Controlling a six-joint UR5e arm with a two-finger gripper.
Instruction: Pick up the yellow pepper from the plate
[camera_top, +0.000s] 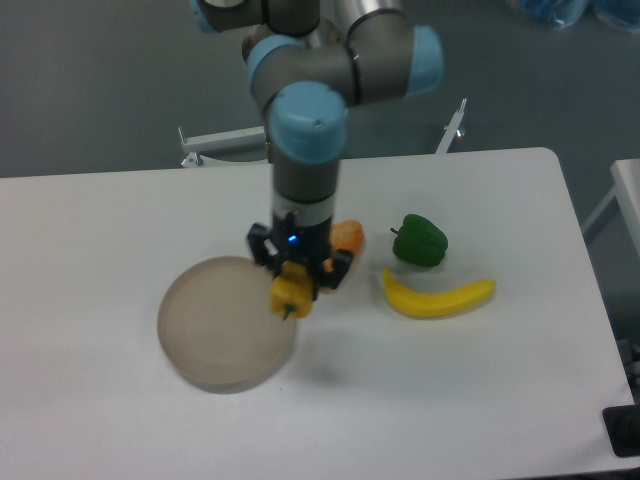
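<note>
Claw (295, 285) grips the yellow pepper (291, 294), fingers closed on its sides, holding it up over the right rim of the plate (215, 325). Behind the arm sits an orange wedge (349, 236); green pepper (419, 241) and banana (437, 296) lie toward the counter's (450, 400) right edge.

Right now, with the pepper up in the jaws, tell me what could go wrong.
1. The yellow pepper hangs from the gripper with most of its body below the jaws; the hold looks shallow, so it might slip and fall near the plate rim.
2. The orange wedge sits right behind the gripper, and the green pepper and banana lie farther right; a low sweep that way could knock them.
</note>
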